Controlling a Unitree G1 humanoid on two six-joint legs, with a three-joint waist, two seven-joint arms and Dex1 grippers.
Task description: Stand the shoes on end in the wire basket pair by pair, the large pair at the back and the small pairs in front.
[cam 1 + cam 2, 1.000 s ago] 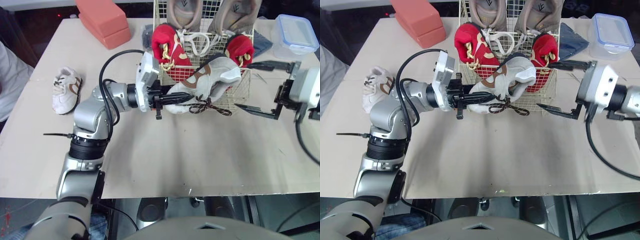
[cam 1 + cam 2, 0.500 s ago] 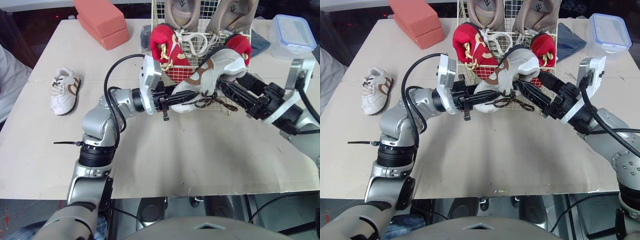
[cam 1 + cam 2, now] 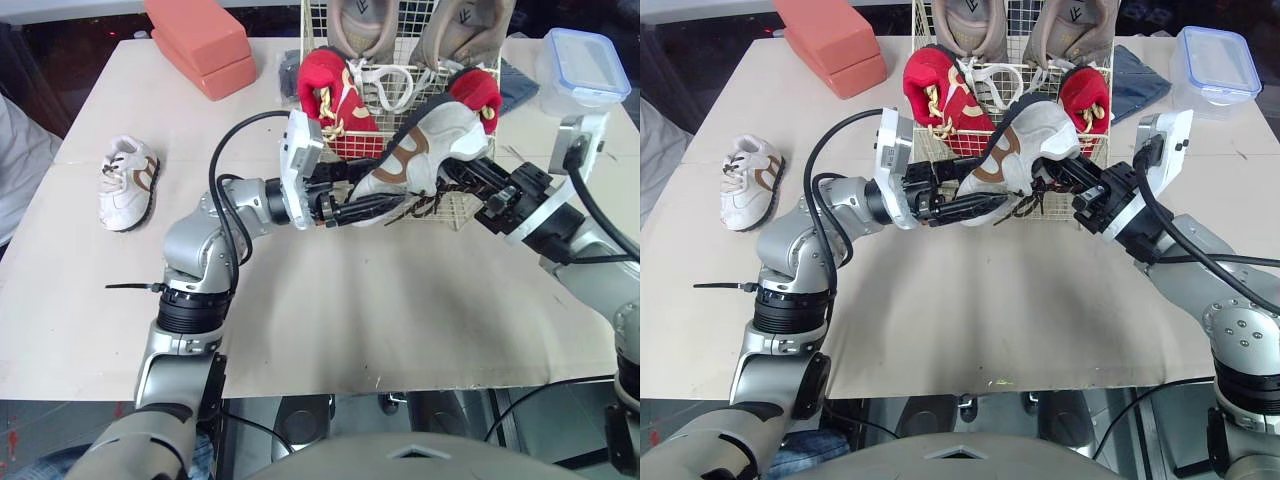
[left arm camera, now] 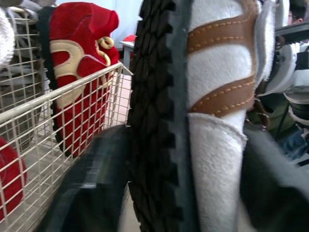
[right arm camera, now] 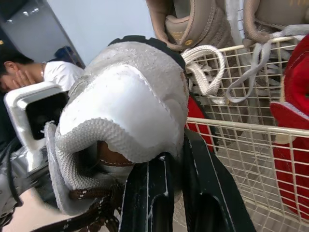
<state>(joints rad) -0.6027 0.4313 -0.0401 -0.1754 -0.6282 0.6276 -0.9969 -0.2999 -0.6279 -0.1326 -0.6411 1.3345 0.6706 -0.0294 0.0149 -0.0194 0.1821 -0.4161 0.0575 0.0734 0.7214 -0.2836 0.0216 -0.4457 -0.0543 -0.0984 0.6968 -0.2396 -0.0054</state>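
A small white-and-brown shoe lies near the table's left edge. Toward the far edge, the left gripper is opening around a second white-and-brown shoe, letting it go. The right gripper holds the shoe tilted, off the table, against the front wall of the wire basket, where red shoes stand before a tan pair. The right gripper appears to nip the held shoe's heel collar between close-set fingers.
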